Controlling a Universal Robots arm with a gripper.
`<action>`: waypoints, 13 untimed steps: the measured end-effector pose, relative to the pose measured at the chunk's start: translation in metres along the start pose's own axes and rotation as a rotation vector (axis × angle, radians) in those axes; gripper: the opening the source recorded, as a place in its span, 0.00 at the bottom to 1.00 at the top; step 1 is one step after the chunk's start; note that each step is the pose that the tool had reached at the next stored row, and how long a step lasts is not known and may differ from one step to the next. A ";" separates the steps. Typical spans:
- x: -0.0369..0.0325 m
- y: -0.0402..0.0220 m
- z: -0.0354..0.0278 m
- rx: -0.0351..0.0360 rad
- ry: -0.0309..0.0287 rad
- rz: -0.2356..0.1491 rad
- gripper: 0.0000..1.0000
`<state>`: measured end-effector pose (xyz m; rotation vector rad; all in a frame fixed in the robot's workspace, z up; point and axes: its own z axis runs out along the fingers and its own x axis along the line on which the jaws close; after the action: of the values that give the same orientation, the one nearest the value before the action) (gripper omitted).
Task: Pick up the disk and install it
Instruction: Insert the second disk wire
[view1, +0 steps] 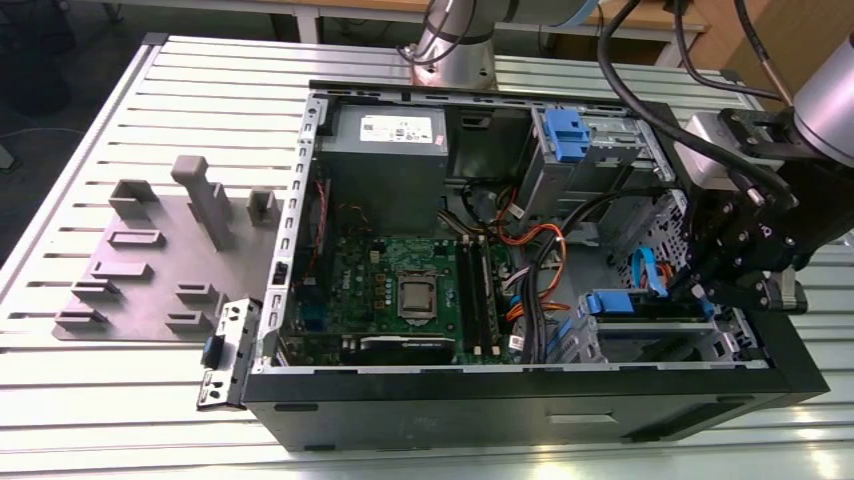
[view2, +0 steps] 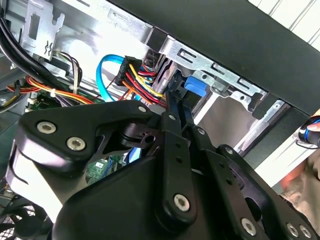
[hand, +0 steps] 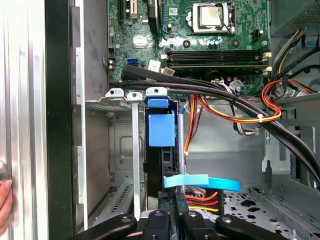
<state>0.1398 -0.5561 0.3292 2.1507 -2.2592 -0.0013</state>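
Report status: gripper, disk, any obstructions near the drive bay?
Gripper inside the case at the drive bay, fingers together. Disk edge-on in the bay, blue carrier showing. Blue cable and power wires crowd the gripper.

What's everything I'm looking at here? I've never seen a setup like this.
table: one, silver, slatted, under everything
computer case: one, black, open, on the table
motherboard: one, green, on the case floor
power supply box: one, grey with white sticker, far end of the case
disk: one, blue carrier, on edge in the drive bay
cables: many, red, orange, yellow, black, across the case
fixture plate: one, grey, exterior view's left of the case
person's fingers: beside the case's outer wall
robot's hand: one, black, at the disk
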 end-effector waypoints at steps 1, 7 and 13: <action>0.0000 0.0000 0.0000 0.0000 0.0000 0.000 0.16; 0.0000 0.0000 0.0006 0.0000 -0.0001 0.000 0.16; 0.0000 0.0000 0.0012 -0.0001 -0.0010 0.000 0.23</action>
<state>0.1398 -0.5561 0.3280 2.1511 -2.2597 -0.0024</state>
